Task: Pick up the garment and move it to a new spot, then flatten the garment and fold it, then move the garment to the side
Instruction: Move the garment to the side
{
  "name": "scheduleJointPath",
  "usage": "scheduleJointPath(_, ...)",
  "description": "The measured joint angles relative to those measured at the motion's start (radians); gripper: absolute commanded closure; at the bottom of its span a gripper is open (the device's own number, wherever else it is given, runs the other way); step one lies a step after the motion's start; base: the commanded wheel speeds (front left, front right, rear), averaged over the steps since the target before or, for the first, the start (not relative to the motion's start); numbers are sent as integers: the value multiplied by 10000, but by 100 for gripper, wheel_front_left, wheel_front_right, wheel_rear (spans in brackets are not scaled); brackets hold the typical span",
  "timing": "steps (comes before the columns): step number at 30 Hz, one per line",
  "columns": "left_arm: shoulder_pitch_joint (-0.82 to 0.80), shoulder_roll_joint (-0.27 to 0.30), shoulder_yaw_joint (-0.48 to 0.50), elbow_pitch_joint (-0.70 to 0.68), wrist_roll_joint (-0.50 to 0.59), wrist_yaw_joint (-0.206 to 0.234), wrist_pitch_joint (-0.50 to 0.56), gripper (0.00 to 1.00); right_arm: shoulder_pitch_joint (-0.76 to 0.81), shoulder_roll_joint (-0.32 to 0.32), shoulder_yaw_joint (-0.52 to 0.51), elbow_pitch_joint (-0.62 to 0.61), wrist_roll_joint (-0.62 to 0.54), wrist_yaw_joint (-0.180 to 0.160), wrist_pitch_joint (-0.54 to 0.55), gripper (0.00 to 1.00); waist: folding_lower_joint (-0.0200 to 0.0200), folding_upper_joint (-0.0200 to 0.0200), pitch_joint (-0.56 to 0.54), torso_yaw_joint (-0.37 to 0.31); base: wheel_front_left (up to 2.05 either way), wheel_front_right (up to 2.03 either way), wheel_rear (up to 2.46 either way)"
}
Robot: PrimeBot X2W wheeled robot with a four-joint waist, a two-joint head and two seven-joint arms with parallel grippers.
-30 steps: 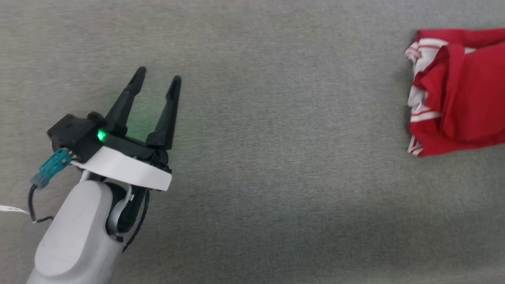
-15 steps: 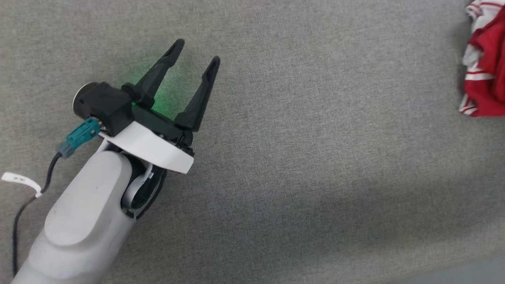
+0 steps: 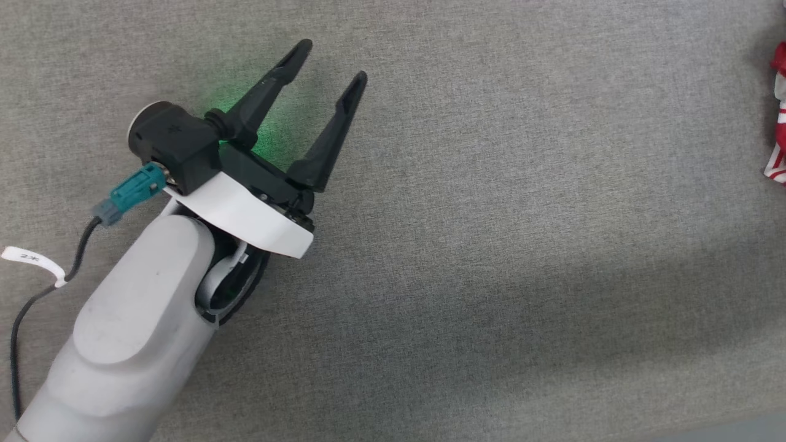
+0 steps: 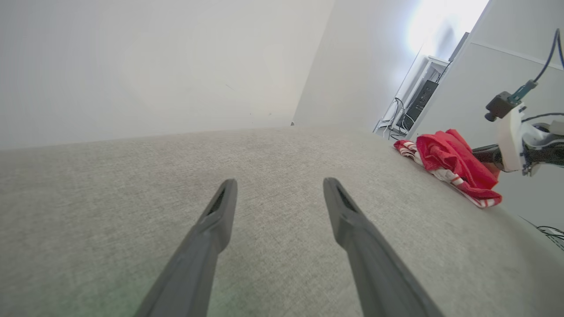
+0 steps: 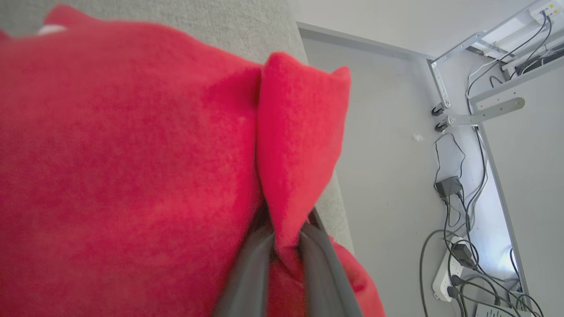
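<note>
Right wrist view: claw (image 5: 286, 231) pinching garment (image 5: 132, 154).

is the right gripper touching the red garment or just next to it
Touching. The right wrist view shows the right gripper closed on a fold of the garment, with red fabric pinched between its fingers and no gap.

My left gripper (image 3: 332, 60) has black fingers, a white collar behind them and a pale grey forearm (image 3: 123, 344). A green glow tints the mottled grey woven table cover (image 3: 491, 245) beside it. The connector (image 3: 132, 193) is teal, and its cable (image 3: 13, 362) is black with a white tag (image 3: 31, 261). The garment (image 5: 132, 154) reads bright red to me, its bands (image 4: 482, 202) white with thin red stripes. My right gripper (image 5: 284, 251) has dark grey fingers. The wall (image 4: 132, 66) is plain white.
</note>
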Motion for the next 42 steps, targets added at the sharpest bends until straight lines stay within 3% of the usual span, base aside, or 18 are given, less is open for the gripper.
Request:
scheduleJointPath(1, 1, 6, 35, 0, -15, 0, 0, 0, -68, -15, 42, 82, -44, 0, -88, 74, 0, 0, 0, 23, 0, 0, 0)
scheduleJointPath(2, 6, 17, 79, 4, -19, 0, 0, 0, -128, -8, 75, 128, -109, 0, -136, 58, 0, -1, -14, 35, 0, 0, 0)
scheduleJointPath(3, 20, 27, 144, 0, -27, 0, 0, 0, -188, -10, 117, 169, -115, 0, -146, 52, 0, 0, -35, 45, 0, 0, 0)
scheduleJointPath(4, 59, 40, 238, -8, -52, 0, 0, 0, -253, -42, 161, 211, -77, 0, -157, 38, 0, 0, -62, 53, 0, 0, 0)
scheduleJointPath(5, 109, 50, 337, -21, -73, 0, 0, 0, -296, -92, 222, 228, -21, 0, -188, 3, 0, 0, -96, 56, 0, 0, 0)
scheduleJointPath(6, 161, 56, 447, -25, -107, 2, 2, 0, -328, -125, 291, 236, 69, 0, -203, 0, 0, 0, -143, 55, 0, 0, 0)
scheduleJointPath(15, 1178, 82, 1837, -211, -21, 2, 2, 0, -401, -182, 825, -397, 1392, 0, -667, 0, 0, 0, -863, -8, 0, 0, 0)
scheduleJointPath(26, 2576, -405, 3687, 59, 635, 2, 2, 0, 759, 405, 1394, -1860, 2986, 0, -1906, 0, 0, 0, -2069, 245, 0, 0, 0)
scheduleJointPath(42, 4578, -1200, 5674, -286, 1388, 2, 2, 0, 3318, 1127, 2086, -3731, 3471, 0, -4702, 0, 0, 0, -3835, 944, 0, 0, 0)
